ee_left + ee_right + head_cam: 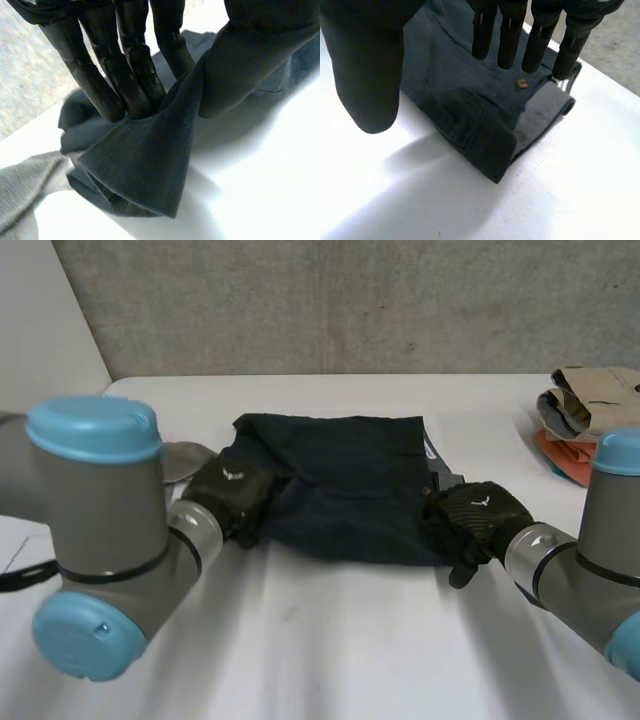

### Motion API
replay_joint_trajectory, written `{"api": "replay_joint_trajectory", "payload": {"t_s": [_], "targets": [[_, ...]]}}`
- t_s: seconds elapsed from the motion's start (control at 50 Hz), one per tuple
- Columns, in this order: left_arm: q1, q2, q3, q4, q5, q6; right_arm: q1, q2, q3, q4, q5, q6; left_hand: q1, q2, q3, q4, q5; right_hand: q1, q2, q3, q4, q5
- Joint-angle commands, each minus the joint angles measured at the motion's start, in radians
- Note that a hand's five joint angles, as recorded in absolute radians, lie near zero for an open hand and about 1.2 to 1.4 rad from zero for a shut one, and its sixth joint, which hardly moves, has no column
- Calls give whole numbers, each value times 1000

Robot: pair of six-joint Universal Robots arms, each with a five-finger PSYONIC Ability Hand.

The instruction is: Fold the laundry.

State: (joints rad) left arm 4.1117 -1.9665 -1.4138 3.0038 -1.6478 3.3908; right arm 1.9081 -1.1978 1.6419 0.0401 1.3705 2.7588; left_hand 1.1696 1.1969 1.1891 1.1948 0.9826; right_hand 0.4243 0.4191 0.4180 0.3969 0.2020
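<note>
A dark blue garment (345, 485), folded into a rough rectangle, lies in the middle of the white table (330, 640). My left hand (230, 490) is at its left edge. In the left wrist view its fingers (130, 85) and thumb (250, 65) pinch a raised fold of the dark cloth (145, 165). My right hand (475, 515) is at the garment's right front corner. There its fingers (510, 40) are straight and the thumb (367, 75) stands apart, just above the folded corner (470, 115) with a small brass button (522, 83), holding nothing.
A stack of folded clothes (585, 420), tan over orange, sits at the table's far right. A grey cloth (185, 458) lies just left of the garment behind my left hand; its edge (20, 185) lies beside the pinched fold.
</note>
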Motion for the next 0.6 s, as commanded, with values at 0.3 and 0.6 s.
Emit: {"api": "replay_joint_trajectory", "payload": {"t_s": [0.3,0.6], "targets": [[32,9,164,-140,11,-107,57,201,-99,-186,88,-47,227,199,207,201,239,542,547,549,570,590],[30,60,-112,-318,135,88,-89,-89,21,462,-51,-521,227,199,207,201,239,972,977,978,999,1020]]}}
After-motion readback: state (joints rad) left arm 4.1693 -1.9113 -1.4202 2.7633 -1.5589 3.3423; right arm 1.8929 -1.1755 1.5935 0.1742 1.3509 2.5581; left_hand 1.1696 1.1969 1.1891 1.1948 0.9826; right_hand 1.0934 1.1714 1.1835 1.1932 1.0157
